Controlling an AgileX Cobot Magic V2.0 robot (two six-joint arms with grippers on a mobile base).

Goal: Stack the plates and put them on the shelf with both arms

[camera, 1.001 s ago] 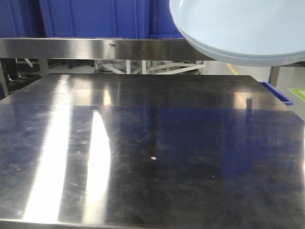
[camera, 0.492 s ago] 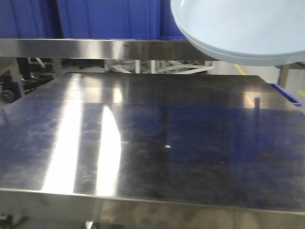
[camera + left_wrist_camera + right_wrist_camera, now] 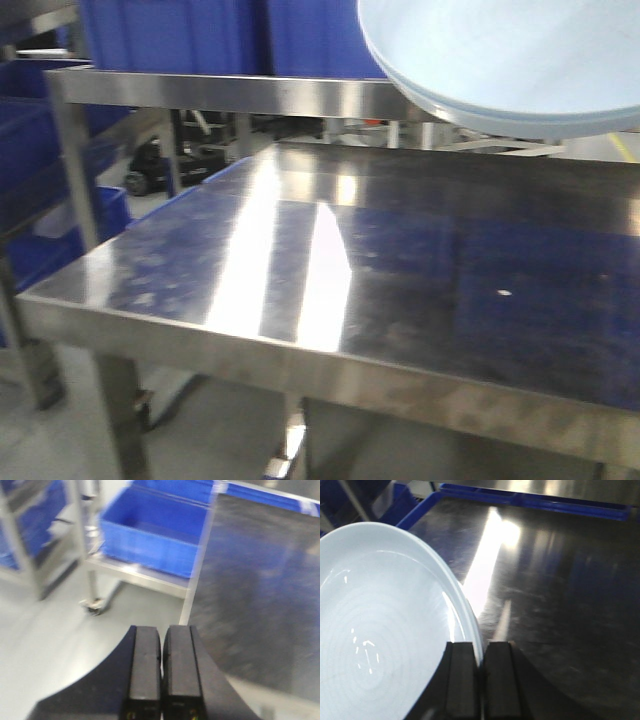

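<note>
Two round, pale blue-white glossy plates [image 3: 510, 60] sit stacked at the top right of the front view, up in the air above the dark reflective steel surface [image 3: 400, 270]. They're level with the brushed stainless shelf rail [image 3: 250, 95] under the blue plastic crates [image 3: 170, 30].

Left wrist view: the black left fingers [image 3: 145, 670] are pressed together on nothing, over grey floor [image 3: 45, 630].

Right wrist view: the right fingers [image 3: 497, 680] are clamped on the plates' near rim, above the surface.
</note>
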